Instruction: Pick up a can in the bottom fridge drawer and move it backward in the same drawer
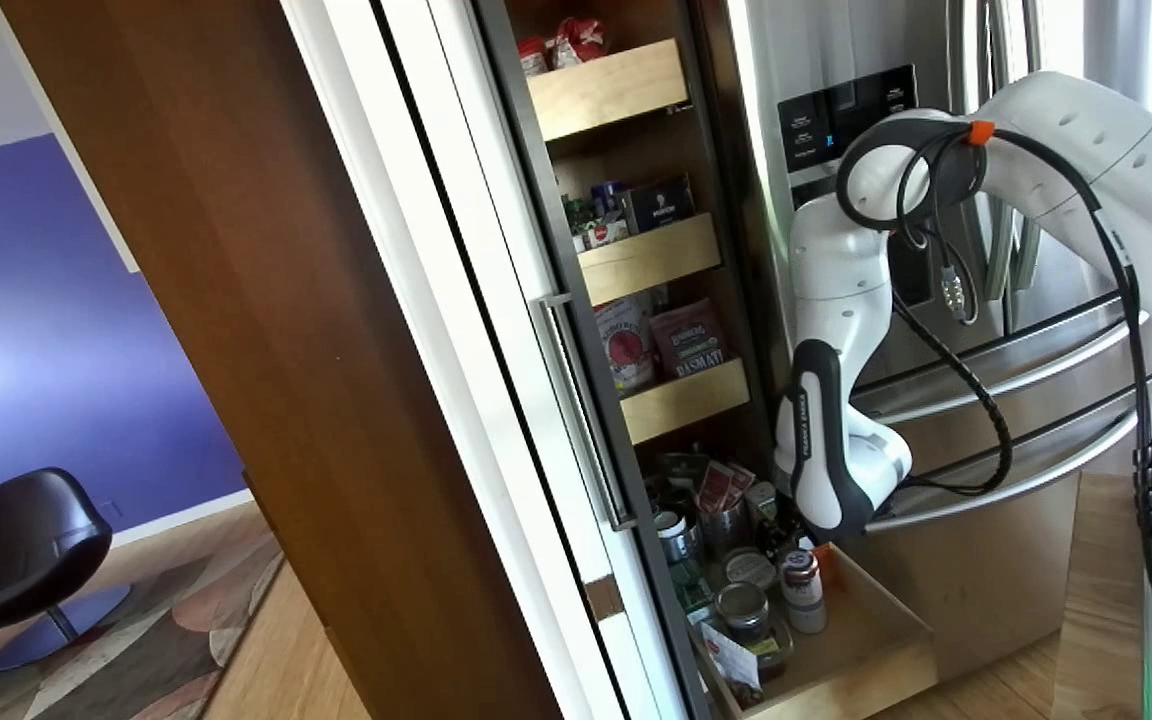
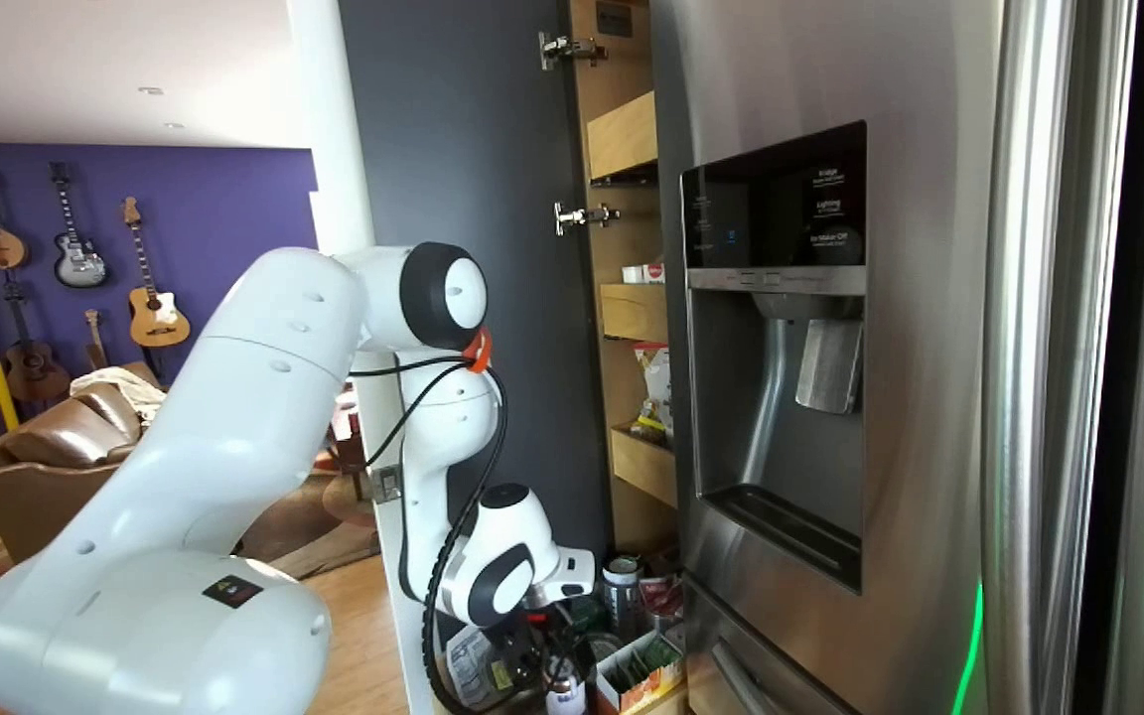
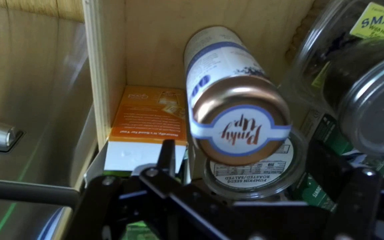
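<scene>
The can stands upright on the bare floor of the bottom drawer. It has a copper lid marked "Pinky Up" and a white body with a blue band. It also shows in both exterior views. The light-wood drawer is pulled out, and its low front shows in an exterior view. My gripper is open and empty above the drawer. In the wrist view its fingers appear on either side of the can's lid; I cannot tell whether they are level with it. The exterior views mostly hide the fingers.
A tub of pumpkin seeds sits beside the can. An orange box lies along the drawer wall. A metal-lidded jar and a clear container stand close by. Upper wooden drawers and the steel fridge flank the arm.
</scene>
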Tool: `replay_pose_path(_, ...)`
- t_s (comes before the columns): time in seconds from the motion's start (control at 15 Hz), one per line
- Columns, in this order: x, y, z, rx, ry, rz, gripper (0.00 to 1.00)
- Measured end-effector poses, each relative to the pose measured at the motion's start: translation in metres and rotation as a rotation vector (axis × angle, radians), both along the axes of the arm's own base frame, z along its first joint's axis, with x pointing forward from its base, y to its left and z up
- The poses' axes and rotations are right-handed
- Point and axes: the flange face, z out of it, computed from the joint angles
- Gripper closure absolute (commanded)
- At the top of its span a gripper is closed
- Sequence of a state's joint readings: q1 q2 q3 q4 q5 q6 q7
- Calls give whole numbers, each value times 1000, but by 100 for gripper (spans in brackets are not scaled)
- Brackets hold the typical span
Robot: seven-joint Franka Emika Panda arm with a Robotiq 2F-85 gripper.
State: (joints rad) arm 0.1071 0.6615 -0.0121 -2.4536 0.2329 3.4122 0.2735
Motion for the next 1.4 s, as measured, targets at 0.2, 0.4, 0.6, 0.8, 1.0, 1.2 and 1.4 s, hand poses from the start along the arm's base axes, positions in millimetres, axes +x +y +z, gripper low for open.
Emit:
replay_pose_path(0.2, -2, -10, 24, 4, 46, -3, 0)
replay_pose_path(0.4, -9, -8, 46, 20, 104, 24, 0)
replay_pose_path(0.6, -22, -5, 69, 26, 164, 52, 0)
replay_pose_path(0.8, -36, -4, 93, 1, 212, 93, 0)
replay_pose_path(1.0, -40, -2, 120, -40, 215, 138, 0)
replay_pose_path(1.2, -38, 3, 156, -65, 220, 165, 0)
replay_pose_path(1.4, -33, 10, 204, -61, 201, 166, 0)
